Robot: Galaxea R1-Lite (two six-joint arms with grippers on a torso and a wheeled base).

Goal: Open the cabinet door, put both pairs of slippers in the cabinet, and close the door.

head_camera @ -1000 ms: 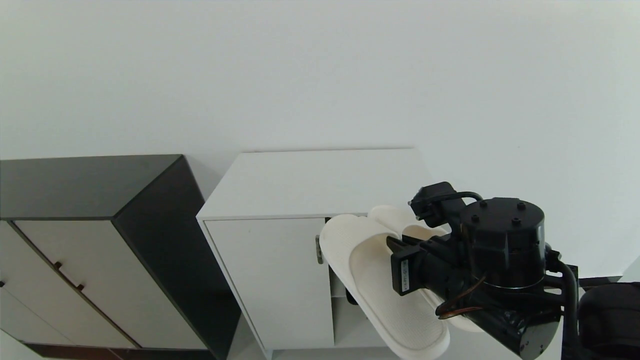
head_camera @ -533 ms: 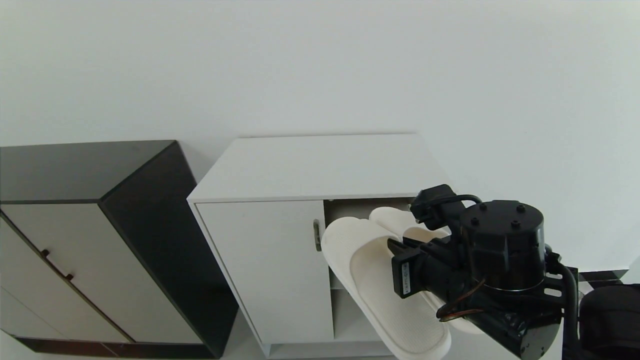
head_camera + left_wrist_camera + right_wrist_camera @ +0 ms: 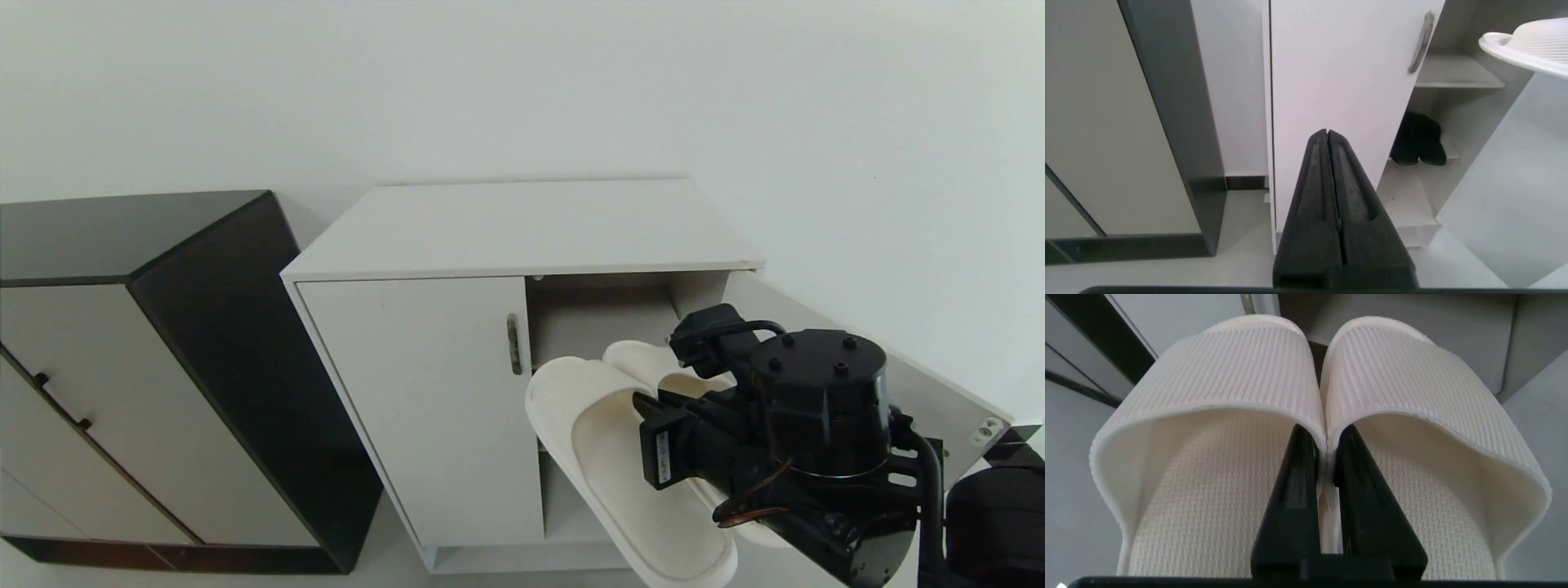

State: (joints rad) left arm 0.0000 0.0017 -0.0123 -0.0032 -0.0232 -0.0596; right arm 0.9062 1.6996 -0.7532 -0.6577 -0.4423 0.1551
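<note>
In front of the cabinet's [image 3: 522, 229] open right half, the right gripper [image 3: 1324, 439] had its fingers pinched nearly together on the touching inner walls of the pair of slippers [image 3: 604, 457], which hung in the air just short of the opening. The left gripper [image 3: 1328, 163] sat low, closed tight and empty. I'd have gone in toes first, kept off the closed left door [image 3: 424, 408] and its handle [image 3: 513, 345], and let go only once the soles rested on a shelf. Toes pointed at the opening and upward, heels toward the wrist, with the long axis sloping.
</note>
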